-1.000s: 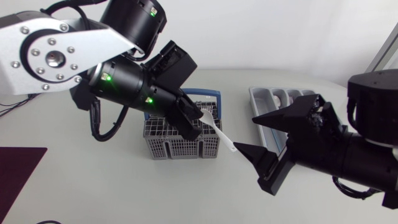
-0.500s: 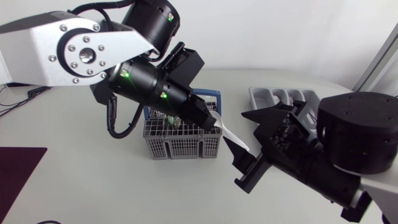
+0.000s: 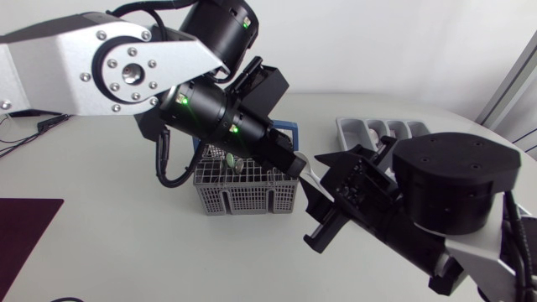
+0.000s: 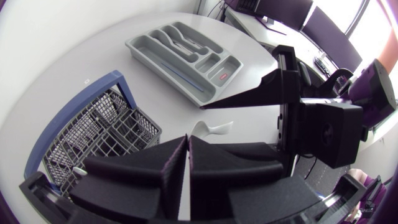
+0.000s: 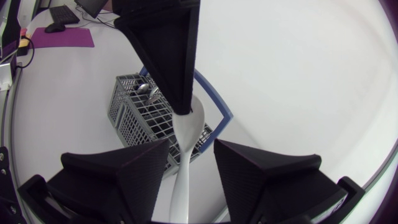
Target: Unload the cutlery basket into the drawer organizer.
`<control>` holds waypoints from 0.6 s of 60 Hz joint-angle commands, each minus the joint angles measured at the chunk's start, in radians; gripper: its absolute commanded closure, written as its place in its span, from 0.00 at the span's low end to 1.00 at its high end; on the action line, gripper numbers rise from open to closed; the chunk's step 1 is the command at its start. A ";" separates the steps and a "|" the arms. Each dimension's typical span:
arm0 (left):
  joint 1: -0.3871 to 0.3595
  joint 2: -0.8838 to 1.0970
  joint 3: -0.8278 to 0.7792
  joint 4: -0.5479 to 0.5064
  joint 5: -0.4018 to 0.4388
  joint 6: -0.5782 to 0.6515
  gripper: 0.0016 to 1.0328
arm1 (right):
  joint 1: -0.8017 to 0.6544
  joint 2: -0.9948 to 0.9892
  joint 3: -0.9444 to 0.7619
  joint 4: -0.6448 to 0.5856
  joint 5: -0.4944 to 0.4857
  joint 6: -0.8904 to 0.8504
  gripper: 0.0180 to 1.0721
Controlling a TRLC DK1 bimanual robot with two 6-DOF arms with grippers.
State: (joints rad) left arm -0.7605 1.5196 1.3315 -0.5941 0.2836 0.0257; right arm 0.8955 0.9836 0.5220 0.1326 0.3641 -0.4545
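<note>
My left gripper [image 3: 294,161] is shut on the bowl end of a white plastic spoon [image 3: 309,170], held in the air just right of the grey wire cutlery basket [image 3: 247,197]. The spoon's handle [image 5: 180,186] runs between the fingers of my right gripper [image 5: 191,143], with a gap on each side, so that gripper is open around it. In the left wrist view the spoon [image 4: 211,129] pokes out past my shut fingers [image 4: 168,165]. Metal cutlery [image 3: 231,159] stands in the basket. The grey drawer organizer [image 3: 382,130] lies behind my right arm.
The basket has a blue handle [image 3: 285,130]. The organizer [image 4: 186,53] holds a few pieces in its compartments. A purple mat [image 3: 25,226] lies at the table's front left edge.
My left arm has carried the spoon to the right. My right gripper has moved left over the handle and its fingers have drawn closer together.
</note>
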 commanded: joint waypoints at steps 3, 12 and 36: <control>-0.003 0.016 0.032 -0.007 0.008 -0.020 0.86 | -0.006 0.029 -0.030 0.024 0.009 -0.018 0.58; -0.003 0.016 0.031 -0.007 0.008 -0.021 0.86 | -0.013 0.038 -0.034 0.025 0.018 -0.016 0.62; -0.003 0.010 0.015 -0.007 0.022 -0.021 0.86 | -0.018 0.046 -0.040 0.035 0.036 -0.013 0.77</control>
State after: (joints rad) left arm -0.7605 1.5196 1.3315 -0.5941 0.2909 0.0257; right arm 0.8818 1.0172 0.5018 0.1547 0.3901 -0.4572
